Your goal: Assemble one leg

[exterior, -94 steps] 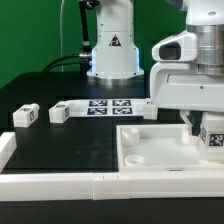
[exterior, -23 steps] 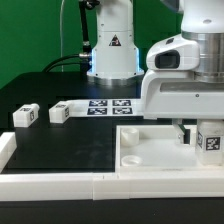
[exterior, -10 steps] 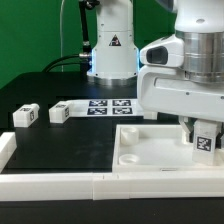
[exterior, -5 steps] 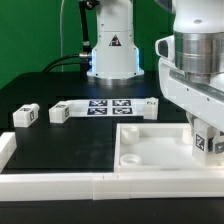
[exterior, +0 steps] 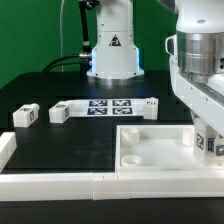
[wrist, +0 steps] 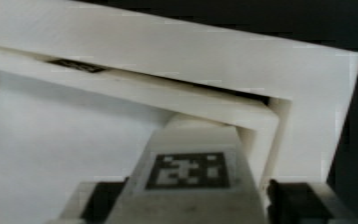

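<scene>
I've got one leg [wrist: 188, 170] pinched between the pincer [exterior: 206, 143] fingers, held right at the tabletop [exterior: 150, 155] corner at the exterior view's right, seating looks underway not finished, three spare legs [exterior: 25, 116] beyond the tabletop on the surface [exterior: 60, 150].

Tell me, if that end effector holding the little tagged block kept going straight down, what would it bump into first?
Probably the tabletop: the leg in the end effector points at its corner wall, though depth is unclear.
</scene>
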You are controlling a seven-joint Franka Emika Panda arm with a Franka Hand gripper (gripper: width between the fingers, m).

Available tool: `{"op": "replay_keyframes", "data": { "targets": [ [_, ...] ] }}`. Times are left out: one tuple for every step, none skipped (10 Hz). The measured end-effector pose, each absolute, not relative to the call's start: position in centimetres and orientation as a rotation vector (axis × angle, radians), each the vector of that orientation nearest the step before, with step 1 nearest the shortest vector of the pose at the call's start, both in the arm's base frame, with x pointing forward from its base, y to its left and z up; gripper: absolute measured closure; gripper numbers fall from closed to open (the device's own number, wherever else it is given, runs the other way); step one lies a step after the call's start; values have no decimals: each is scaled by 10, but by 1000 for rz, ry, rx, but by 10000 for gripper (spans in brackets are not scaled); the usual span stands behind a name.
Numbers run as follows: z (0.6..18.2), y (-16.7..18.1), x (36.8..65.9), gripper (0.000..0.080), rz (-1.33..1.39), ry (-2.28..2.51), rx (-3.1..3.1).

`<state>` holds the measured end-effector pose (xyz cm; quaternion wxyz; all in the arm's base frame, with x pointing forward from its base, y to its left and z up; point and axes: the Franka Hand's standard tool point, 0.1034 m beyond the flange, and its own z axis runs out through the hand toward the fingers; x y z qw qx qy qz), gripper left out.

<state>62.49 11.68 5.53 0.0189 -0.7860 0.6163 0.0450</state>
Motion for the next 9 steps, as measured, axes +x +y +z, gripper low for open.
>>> {"op": "replay_keyframes", "data": {
  "targets": [
    [55,120,624,281,138,1788,-2532],
    [55,120,624,188,136,1645,-2619],
    [55,119,624,188,130,1447,-2726],
    [55,118,624,158,123,1218,-2829],
    [55,118,624,158,118,1038,-2895],
    [55,119,624,151,110,834,-2960],
    [55,121,623,151,103,654,-3004],
    [55,122,623,150,95,463,-3043],
    [55,121,623,150,93,307,-3065]
  ]
}}
